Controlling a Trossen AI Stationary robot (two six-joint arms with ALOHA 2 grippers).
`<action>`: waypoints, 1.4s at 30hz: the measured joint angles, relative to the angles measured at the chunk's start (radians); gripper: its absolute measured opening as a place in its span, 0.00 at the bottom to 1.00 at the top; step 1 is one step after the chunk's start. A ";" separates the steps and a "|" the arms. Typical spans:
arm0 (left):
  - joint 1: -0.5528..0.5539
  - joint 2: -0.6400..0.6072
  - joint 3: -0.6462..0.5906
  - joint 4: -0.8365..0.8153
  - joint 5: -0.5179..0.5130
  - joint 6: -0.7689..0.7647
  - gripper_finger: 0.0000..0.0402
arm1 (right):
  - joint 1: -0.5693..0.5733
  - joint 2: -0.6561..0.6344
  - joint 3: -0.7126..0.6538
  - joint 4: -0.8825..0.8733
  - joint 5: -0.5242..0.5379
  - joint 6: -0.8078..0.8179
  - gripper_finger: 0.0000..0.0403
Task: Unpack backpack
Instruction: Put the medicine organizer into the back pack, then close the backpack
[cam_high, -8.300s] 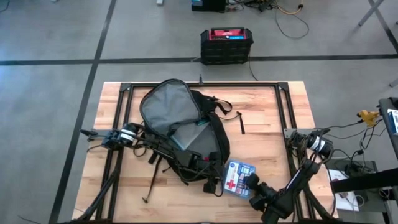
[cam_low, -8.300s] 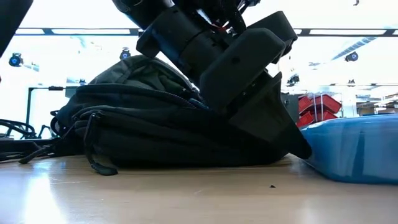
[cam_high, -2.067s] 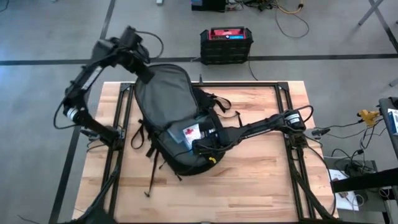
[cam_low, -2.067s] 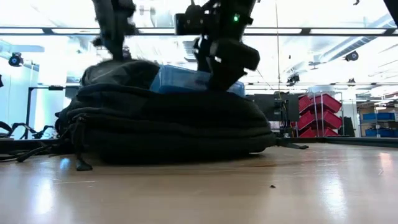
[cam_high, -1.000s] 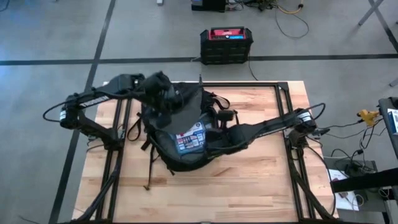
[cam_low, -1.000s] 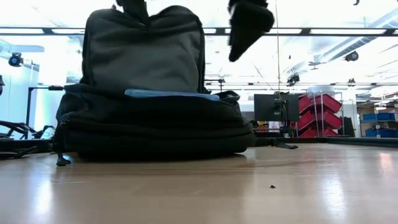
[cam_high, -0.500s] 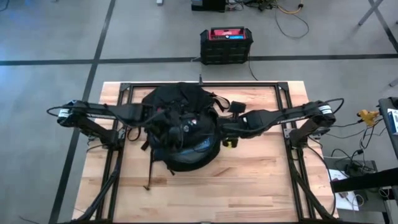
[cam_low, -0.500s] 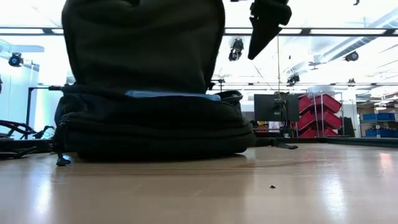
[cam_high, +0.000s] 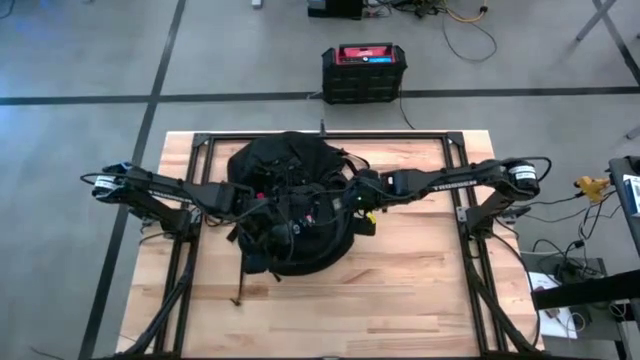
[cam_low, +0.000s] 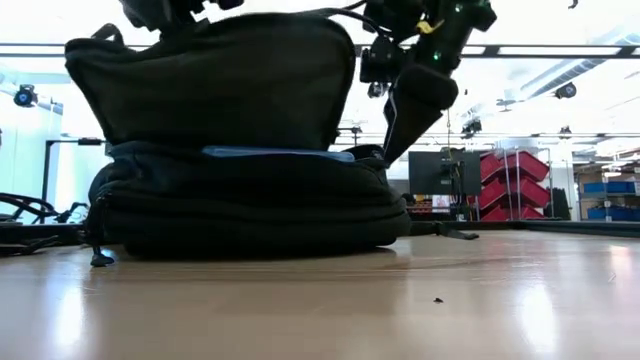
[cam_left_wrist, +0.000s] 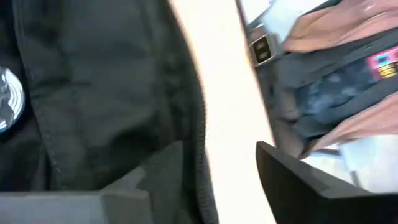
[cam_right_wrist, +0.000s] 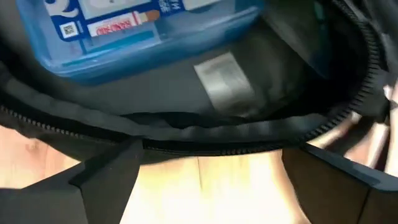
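The table (cam_high: 420, 290) fills the frame's lower centre. The backpack (cam_high: 290, 205) lies at table centre, flap folded over. Left gripper (cam_high: 268, 205) above its middle, fingers spread, empty. Right gripper (cam_high: 352, 200) at its right edge, fingers spread, empty. Blue box (cam_right_wrist: 143, 31) inside.

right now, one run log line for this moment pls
task: unpack | large black fabric backpack: flap down | blue plastic first-aid box: inside | left pincer: open | right pincer: open
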 joint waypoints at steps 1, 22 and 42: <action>0.001 -0.001 0.001 0.017 -0.001 -0.001 0.54 | -0.001 0.000 -0.018 0.048 -0.038 0.001 0.87; 0.367 -0.013 -0.057 0.100 -0.524 0.254 0.56 | 0.278 0.145 0.113 0.097 -0.093 0.022 0.76; 0.457 -0.002 -0.372 0.482 -0.509 0.450 0.41 | 0.077 0.067 0.130 0.002 0.412 -0.241 0.55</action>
